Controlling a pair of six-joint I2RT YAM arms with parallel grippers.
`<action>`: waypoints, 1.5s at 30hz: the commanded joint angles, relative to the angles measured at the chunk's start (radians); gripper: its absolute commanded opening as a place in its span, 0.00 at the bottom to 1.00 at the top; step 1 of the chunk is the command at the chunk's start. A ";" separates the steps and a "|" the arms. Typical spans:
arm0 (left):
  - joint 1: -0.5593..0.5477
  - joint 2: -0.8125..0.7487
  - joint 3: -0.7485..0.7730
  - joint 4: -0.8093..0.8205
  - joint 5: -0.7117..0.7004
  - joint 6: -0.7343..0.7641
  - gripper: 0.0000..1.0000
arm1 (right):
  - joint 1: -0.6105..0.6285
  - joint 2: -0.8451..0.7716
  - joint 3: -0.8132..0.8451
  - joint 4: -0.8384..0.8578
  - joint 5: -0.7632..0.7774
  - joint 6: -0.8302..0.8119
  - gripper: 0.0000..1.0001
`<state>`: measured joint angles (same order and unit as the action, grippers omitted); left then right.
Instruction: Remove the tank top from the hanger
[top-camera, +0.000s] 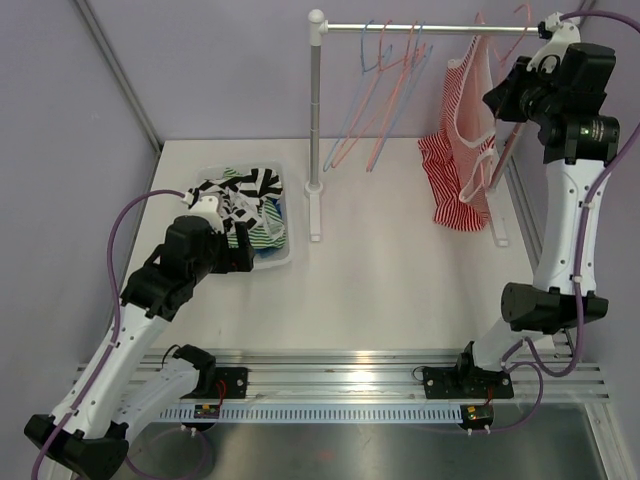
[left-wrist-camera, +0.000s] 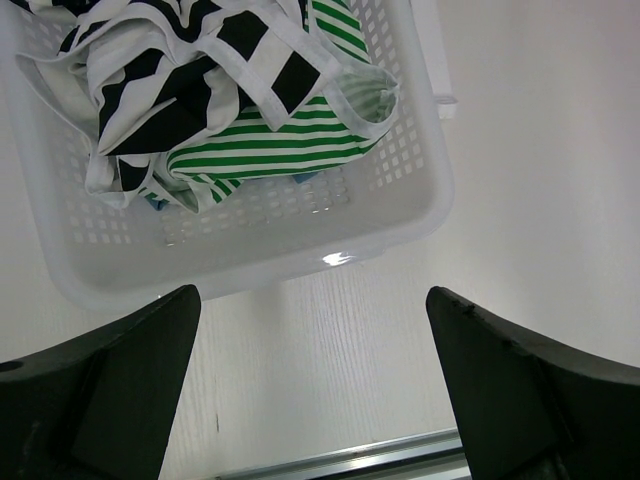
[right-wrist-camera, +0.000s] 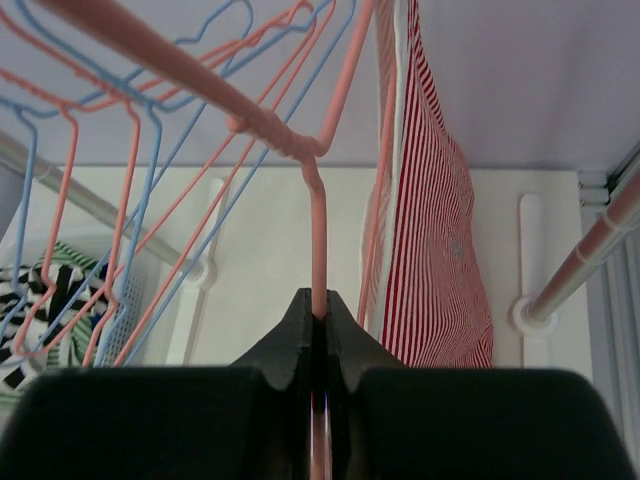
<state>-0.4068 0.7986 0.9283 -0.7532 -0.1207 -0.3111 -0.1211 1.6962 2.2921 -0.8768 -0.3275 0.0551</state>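
Note:
The red-and-white striped tank top (top-camera: 460, 170) hangs from a pink hanger (top-camera: 500, 32) at the right end of the rail. In the right wrist view the tank top (right-wrist-camera: 440, 270) drapes just right of the pink hanger (right-wrist-camera: 318, 240), whose wire runs down between my fingers. My right gripper (top-camera: 508, 92) (right-wrist-camera: 319, 300) is shut on that wire, beside the garment's upper edge. My left gripper (top-camera: 245, 245) (left-wrist-camera: 312, 292) stands open over bare table at the near side of the basket, holding nothing.
A white basket (top-camera: 283, 257) (left-wrist-camera: 430, 200) holds black-striped and green-striped clothes at the left. The rack's upright pole (top-camera: 316, 110) and rail (top-camera: 420, 27) carry several empty pink and blue hangers (top-camera: 380, 110) (right-wrist-camera: 130, 200). The rack's right foot (top-camera: 497, 232) lies below the tank top.

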 joint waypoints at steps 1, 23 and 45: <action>-0.003 -0.025 0.032 0.051 -0.008 -0.002 0.99 | -0.003 -0.140 -0.103 -0.007 -0.085 0.049 0.00; -0.605 0.385 0.576 0.399 -0.166 0.087 0.99 | 0.210 -0.868 -0.755 -0.201 -0.174 0.066 0.00; -0.639 0.634 0.607 0.724 -0.028 0.242 0.84 | 0.391 -0.986 -0.796 -0.191 -0.249 0.086 0.00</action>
<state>-1.0443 1.4410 1.5238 -0.1421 -0.1802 -0.0826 0.2584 0.6994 1.4845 -1.1404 -0.5243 0.1326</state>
